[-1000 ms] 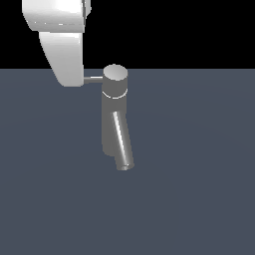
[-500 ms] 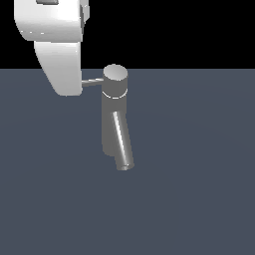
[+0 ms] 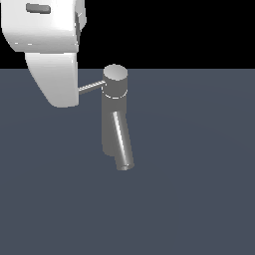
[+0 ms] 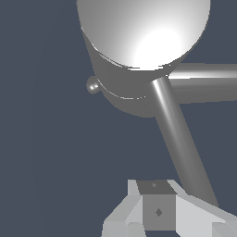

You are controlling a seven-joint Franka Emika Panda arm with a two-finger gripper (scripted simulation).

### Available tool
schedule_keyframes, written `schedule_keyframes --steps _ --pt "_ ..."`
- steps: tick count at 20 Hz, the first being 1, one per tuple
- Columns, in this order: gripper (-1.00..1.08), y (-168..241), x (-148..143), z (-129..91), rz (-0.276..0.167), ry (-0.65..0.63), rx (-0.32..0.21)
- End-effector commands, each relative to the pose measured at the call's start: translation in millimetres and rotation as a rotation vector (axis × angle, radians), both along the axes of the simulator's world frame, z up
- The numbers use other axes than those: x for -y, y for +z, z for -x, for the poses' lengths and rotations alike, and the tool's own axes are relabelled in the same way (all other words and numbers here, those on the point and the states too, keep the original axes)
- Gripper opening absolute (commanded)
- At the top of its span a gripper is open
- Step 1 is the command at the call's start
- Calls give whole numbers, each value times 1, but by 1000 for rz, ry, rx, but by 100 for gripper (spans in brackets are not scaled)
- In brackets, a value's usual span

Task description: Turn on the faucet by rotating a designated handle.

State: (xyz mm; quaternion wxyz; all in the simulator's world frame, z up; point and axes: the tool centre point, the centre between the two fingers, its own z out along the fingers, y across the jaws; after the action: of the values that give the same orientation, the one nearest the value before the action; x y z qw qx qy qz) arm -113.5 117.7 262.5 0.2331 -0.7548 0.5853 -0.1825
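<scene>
In the exterior view the grey faucet (image 3: 115,107) stands upright with a flat round cap (image 3: 115,73) and a thick spout (image 3: 122,147) slanting down toward the camera. Its thin handle (image 3: 92,87) sticks out toward the exterior view's left, and its outer end is hidden behind my white arm (image 3: 52,60). The wrist view looks along the handle (image 4: 180,148) up to the cap (image 4: 143,32), with the spout (image 4: 206,82) branching sideways. My gripper (image 4: 156,203) sits at the handle's outer end with its fingertips together, and the rod runs right beside them.
The faucet stands alone on a flat dark blue-grey surface (image 3: 199,189). A small round knob (image 4: 92,85) sticks out of the faucet body under the cap.
My arm has shifted toward the exterior view's left and looms larger. The handle's outer end has swung toward the camera, and the faucet body looks unchanged.
</scene>
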Motion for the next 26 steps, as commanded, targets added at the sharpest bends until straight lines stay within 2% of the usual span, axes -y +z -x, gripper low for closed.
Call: schedule_keyframes --steps 1,5,26 --pt "-100 -7 7 7 1 -13 -8" --pt "-100 -4 1 6 0 -1 1" --pt "-100 -19 26 22 1 -5 -3"
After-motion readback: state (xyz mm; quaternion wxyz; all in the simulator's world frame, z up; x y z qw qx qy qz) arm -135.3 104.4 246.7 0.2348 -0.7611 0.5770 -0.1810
